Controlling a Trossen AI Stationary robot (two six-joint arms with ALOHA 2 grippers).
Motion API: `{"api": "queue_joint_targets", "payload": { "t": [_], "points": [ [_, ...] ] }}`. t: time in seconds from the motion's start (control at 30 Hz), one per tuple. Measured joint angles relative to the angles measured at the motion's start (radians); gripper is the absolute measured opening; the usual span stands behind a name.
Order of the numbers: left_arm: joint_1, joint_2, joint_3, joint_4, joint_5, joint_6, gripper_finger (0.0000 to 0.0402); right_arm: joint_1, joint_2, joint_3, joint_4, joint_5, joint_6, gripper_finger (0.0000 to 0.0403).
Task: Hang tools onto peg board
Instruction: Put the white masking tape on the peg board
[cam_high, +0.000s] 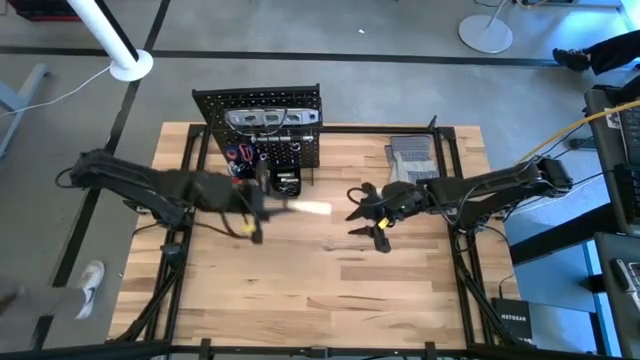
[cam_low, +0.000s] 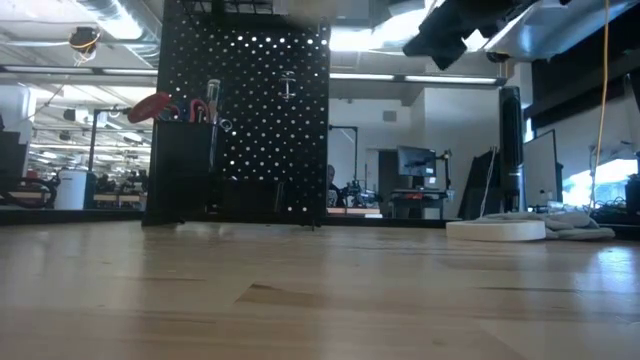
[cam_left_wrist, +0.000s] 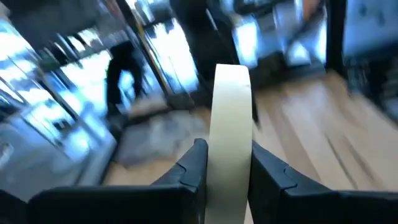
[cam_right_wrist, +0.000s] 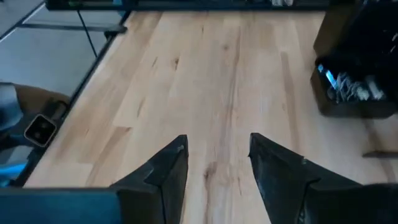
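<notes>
We see the left end effector (cam_left_wrist: 229, 167) clamped on the tape roll (cam_left_wrist: 230, 124), apparently raised near the peg board (cam_high: 262, 125) at the desk's (cam_high: 330, 270) far edge. The right end effector (cam_right_wrist: 217, 158) hovers mid-desk, fingers apart, empty.

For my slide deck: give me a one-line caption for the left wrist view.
Left gripper fingers clamp a white tape roll edge-on above the wooden table.

Showing only one legible word: "NETGEAR", printed on a dark box (cam_high: 513, 318) lying on the floor beside the desk (cam_high: 320, 290).
</notes>
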Motion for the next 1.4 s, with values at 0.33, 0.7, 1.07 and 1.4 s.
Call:
{"api": "queue_joint_targets", "payload": {
  "t": [0.33, 0.7, 1.07, 1.4],
  "points": [
    [0.163, -0.043, 0.404, 0.013, -0.03, 0.236, 0.0062, 0.001, 0.03, -0.034, 0.062, 0.056, -0.01, 0.0172],
    [0.491, -0.023, 0.463, -0.089, 0.2, 0.098, 0.0062, 0.001, 0.057, -0.037, 0.145, 0.049, -0.011, 0.0172],
    [0.644, 0.023, 0.462, -0.122, 0.324, -0.155, 0.0062, 0.001, 0.057, -0.037, 0.146, 0.048, -0.003, 0.0172],
    [0.664, 0.021, 0.462, -0.129, 0.423, -0.301, 0.0062, 0.001, 0.057, -0.037, 0.145, 0.048, -0.007, 0.0172]
  ]
}}
